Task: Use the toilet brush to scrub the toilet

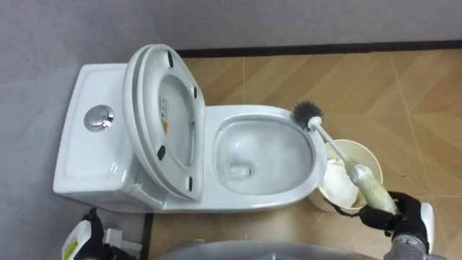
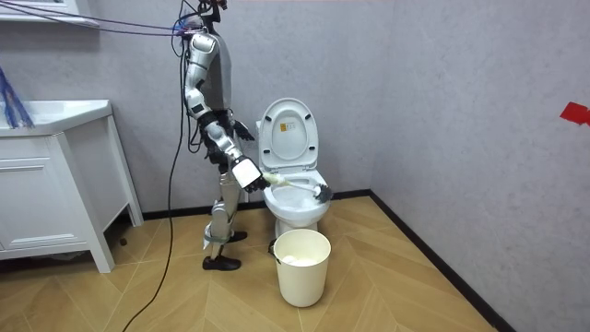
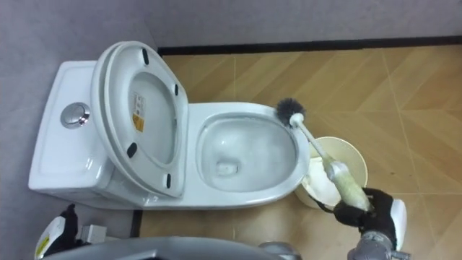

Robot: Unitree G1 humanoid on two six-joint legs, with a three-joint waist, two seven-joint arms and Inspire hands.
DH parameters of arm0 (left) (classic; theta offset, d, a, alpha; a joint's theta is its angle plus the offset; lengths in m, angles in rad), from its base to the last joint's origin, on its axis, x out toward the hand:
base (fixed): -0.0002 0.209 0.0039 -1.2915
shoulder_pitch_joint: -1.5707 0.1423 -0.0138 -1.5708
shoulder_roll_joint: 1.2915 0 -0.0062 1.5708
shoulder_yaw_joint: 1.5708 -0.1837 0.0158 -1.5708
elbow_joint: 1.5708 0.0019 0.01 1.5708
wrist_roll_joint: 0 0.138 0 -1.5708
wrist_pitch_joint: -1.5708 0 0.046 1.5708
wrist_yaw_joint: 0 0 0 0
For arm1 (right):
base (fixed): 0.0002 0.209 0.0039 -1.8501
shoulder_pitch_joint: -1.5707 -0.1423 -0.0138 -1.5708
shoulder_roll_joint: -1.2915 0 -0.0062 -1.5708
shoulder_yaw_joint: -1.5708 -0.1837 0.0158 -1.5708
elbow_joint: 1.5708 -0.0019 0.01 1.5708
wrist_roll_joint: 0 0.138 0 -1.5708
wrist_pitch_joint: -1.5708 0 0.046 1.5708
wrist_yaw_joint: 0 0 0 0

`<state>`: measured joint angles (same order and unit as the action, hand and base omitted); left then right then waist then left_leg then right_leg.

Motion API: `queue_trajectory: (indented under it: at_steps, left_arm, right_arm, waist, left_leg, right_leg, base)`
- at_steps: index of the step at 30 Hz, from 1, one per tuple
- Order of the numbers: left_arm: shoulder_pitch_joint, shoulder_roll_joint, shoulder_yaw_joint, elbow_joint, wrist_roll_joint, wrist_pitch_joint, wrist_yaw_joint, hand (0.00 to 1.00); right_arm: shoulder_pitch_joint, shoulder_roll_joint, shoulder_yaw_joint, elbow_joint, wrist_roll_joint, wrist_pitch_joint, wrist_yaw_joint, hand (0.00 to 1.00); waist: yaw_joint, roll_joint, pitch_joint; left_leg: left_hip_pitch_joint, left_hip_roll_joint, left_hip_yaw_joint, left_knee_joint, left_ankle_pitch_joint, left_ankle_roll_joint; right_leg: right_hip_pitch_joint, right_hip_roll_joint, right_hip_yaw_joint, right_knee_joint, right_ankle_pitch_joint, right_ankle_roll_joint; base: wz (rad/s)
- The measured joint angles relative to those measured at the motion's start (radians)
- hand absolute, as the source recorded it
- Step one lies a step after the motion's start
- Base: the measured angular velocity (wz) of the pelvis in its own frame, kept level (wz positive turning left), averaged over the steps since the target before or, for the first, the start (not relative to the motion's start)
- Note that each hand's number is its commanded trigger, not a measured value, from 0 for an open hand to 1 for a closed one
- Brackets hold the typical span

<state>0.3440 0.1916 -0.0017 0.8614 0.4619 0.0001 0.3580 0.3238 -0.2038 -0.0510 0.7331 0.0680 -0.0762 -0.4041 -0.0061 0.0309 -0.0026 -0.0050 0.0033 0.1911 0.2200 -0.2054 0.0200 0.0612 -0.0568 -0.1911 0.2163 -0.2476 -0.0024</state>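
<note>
A white toilet [image 1: 260, 155] stands before me with its lid and seat [image 1: 162, 115] raised against the tank [image 1: 94, 144]. The bowl is open. My right hand [image 1: 404, 217] at the lower right is shut on the pale grip of a toilet brush [image 1: 339, 152]. Its dark bristle head [image 1: 307, 112] sits at the bowl's right-hand rim, at the toilet's front end. In the room view the brush [image 2: 295, 184] reaches from my right hand [image 2: 247, 173] across the bowl. My left hand [image 1: 83, 242] shows at the lower left edge.
A white waste bin [image 1: 361, 155] with a pale liner stands on the wood floor right by the toilet's front, under the brush handle. A grey wall runs behind the tank. In the room view I stand beside the toilet, with a white cabinet [image 2: 55, 175] at that view's left.
</note>
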Motion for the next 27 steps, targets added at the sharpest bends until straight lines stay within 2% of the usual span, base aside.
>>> queue_trajectory:
  at_steps: [4, 8, 13, 19, 20, 21, 27]
  left_arm:
    - [-0.003, -0.015, 0.001, 0.017, -0.001, 0.001, -0.019, 0.00]
    - [0.002, -0.018, 0.004, 0.021, 0.000, -0.001, -0.022, 0.00]
    - [0.001, -0.024, 0.037, 0.021, 0.000, -0.006, -0.019, 0.00]
    - [0.008, -0.025, 0.037, 0.021, 0.000, -0.007, -0.017, 0.00]
    - [0.008, -0.025, 0.037, 0.021, 0.000, -0.007, -0.017, 0.00]
    - [0.009, -0.025, 0.037, 0.021, 0.000, -0.007, -0.017, 0.00]
    - [0.014, -0.027, 0.037, 0.042, -0.001, -0.008, -0.016, 0.00]
  right_arm:
    - [-0.017, 0.007, -0.001, 0.066, 0.089, -0.004, -0.001, 1.00]
    - [-0.016, 0.013, -0.006, 0.091, 0.136, -0.005, -0.001, 1.00]
    - [-0.007, 0.029, -0.022, 0.091, 0.207, -0.005, 0.003, 1.00]
    - [0.001, 0.052, -0.060, 0.099, 0.320, -0.005, 0.002, 1.00]
    - [0.005, 0.052, -0.060, 0.099, 0.328, -0.005, 0.002, 0.33]
    - [0.012, 0.052, -0.062, 0.099, 0.342, -0.005, 0.002, 0.00]
    - [0.028, 0.054, -0.061, 0.123, 0.393, -0.005, 0.016, 0.00]
  waist:
    - [-0.015, -0.007, -0.0006]
    - [-0.016, -0.018, -0.0003]
    - [-0.034, -0.033, 0.0015]
    - [-0.048, -0.028, 0.0009]
    - [-0.048, -0.027, 0.0007]
    - [-0.048, -0.024, 0.0006]
    - [-0.054, -0.009, 0.0006]
  left_leg:
    - [0.011, -0.001, 0.000, -0.005, 0.000, 0.000]
    - [0.016, -0.001, 0.013, -0.007, 0.000, 0.000]
    - [0.019, -0.001, 0.013, -0.006, -0.001, -0.001]
    - [0.027, 0.000, 0.014, -0.007, -0.001, -0.002]
    - [0.028, 0.000, 0.014, -0.008, -0.001, -0.002]
    - [0.032, 0.000, 0.014, -0.012, -0.002, -0.002]
    - [0.052, -0.001, 0.023, -0.023, -0.002, -0.003]
  right_leg:
    - [0.014, 0.001, 0.005, -0.016, 0.000, 0.001]
    - [0.015, 0.006, 0.021, -0.025, 0.000, 0.000]
    - [0.020, 0.007, 0.025, -0.031, 0.000, 0.000]
    - [0.029, 0.006, 0.027, -0.030, 0.002, 0.001]
    - [0.030, 0.007, 0.027, -0.029, 0.002, 0.001]
    - [0.031, 0.007, 0.027, -0.029, 0.003, 0.000]
    - [0.041, 0.008, 0.038, -0.030, 0.003, 0.000]
  base:
    - [0.00]
    - [-0.09]
    - [-0.01]
    - [0.00]
    - [0.00]
    - [0.00]
    - [-0.05]
